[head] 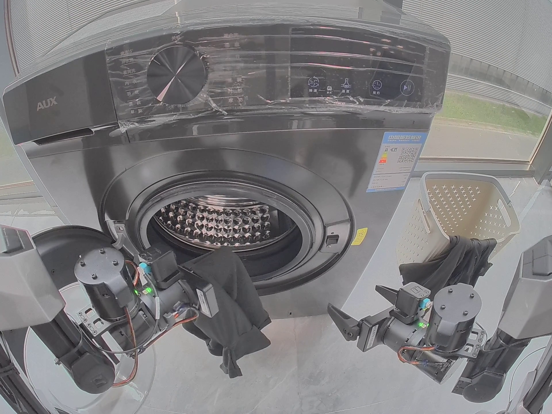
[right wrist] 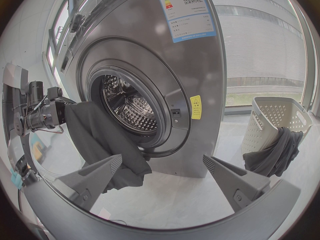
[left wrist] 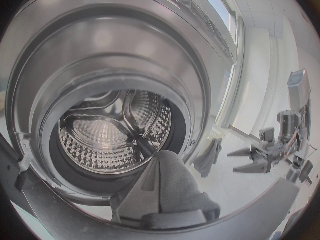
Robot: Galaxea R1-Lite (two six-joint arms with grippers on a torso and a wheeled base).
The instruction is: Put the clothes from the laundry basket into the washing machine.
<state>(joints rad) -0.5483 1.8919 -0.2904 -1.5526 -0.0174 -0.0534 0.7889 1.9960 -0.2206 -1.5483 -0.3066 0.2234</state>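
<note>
L end effector: clenched on dark garment, cloth hanging at door opening of washing machine | R end effector: released, jaws spread, nothing held, low between machine and laundry basket | second dark garment: draped over basket rim

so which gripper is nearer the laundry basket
Right. The right gripper hangs open near the laundry basket; the left gripper holds a dark garment at the washing machine opening.
</note>
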